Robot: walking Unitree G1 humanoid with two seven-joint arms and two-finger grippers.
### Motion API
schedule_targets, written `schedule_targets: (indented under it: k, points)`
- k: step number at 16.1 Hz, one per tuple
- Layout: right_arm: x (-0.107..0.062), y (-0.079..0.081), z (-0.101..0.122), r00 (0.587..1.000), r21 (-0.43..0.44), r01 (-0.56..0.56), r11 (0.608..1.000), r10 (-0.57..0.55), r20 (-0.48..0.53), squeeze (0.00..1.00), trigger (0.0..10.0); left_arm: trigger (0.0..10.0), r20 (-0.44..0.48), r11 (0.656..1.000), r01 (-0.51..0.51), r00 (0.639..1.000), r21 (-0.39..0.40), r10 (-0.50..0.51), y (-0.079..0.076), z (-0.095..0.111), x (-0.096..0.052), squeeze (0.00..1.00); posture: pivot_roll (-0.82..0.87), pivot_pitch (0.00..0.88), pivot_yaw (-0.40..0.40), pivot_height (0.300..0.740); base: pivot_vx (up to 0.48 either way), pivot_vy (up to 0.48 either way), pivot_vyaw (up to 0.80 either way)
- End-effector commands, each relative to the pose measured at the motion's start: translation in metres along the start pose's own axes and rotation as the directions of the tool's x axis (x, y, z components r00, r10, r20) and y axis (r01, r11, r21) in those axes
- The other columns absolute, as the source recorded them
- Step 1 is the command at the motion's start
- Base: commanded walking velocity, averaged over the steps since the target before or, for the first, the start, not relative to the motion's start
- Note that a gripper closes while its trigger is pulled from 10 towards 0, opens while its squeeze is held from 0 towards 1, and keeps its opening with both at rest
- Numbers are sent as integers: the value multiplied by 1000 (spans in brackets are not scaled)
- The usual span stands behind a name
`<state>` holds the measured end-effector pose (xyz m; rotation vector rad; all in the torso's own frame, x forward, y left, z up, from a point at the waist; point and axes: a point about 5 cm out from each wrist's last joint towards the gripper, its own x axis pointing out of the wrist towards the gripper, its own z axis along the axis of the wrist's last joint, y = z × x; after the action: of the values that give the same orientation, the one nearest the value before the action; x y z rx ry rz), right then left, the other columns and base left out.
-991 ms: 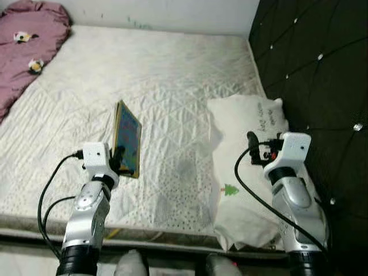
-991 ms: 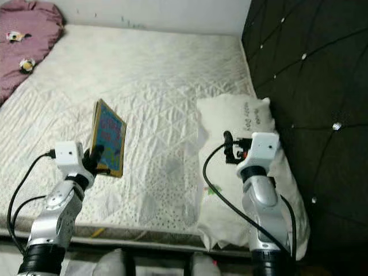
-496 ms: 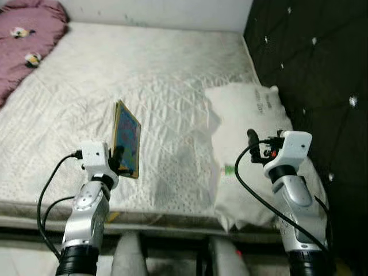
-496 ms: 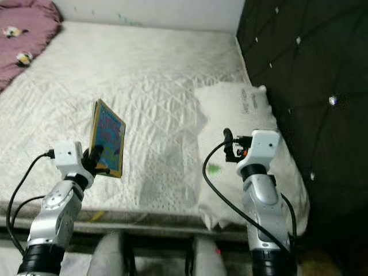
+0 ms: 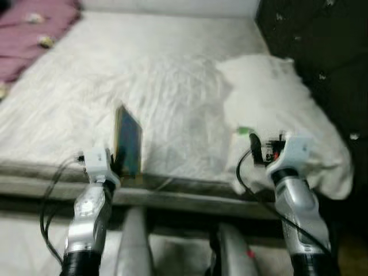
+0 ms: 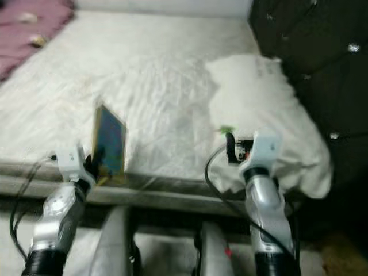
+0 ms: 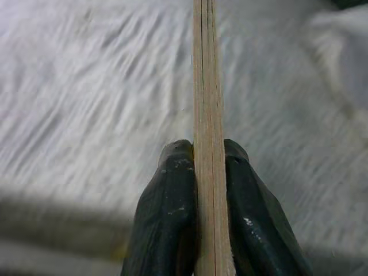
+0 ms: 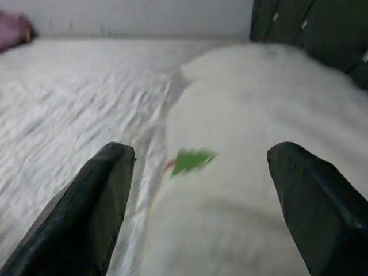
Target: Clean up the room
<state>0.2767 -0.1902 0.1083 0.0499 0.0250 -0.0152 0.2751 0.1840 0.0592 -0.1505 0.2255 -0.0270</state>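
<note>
A thin book with a blue and yellow cover [image 5: 127, 141] stands upright in my left gripper [image 5: 118, 163], which is shut on its lower edge at the front edge of the bed. In the left wrist view the book's pale edge [image 7: 206, 115] runs straight up between the two black fingers [image 7: 167, 213]. My right gripper [image 5: 254, 148] is open and holds nothing, in front of the near end of a white pillow [image 5: 276, 98]. In the right wrist view the pillow's green tree mark [image 8: 192, 160] lies between the spread fingers [image 8: 92, 207].
The white quilted mattress [image 5: 155, 75] stretches ahead. A mauve blanket [image 5: 29, 40] lies at its far left. A black tufted headboard [image 5: 322, 40] rises on the right. The bed's front edge [image 5: 172, 195] is close to my legs, with pale floor below. The eye views are blurred.
The whole picture has shifted: the bed now sits higher and farther, and its front edge and the floor show, so the camera has moved back. Both grippers keep their state.
</note>
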Motion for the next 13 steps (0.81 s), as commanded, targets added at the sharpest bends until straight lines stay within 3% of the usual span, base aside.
schedule_targets:
  k: [1,7,13]
  points:
    - [5,4,9,999,-3,-17,1000,17,30,0,10000,10000,83,1000,15,996,16,-16,-3,22,6,0,-59,71,-25,603,0,0,0]
    - [3,4,8,999,17,-27,999,27,22,0,10000,10000,64,1000,-2,998,2,2,6,23,12,0,-66,77,-28,603,0,0,0]
    - [-3,4,11,998,-17,-54,998,54,29,0,10000,10000,106,999,32,994,-18,-30,-2,40,27,0,-90,102,-30,622,0,0,0]
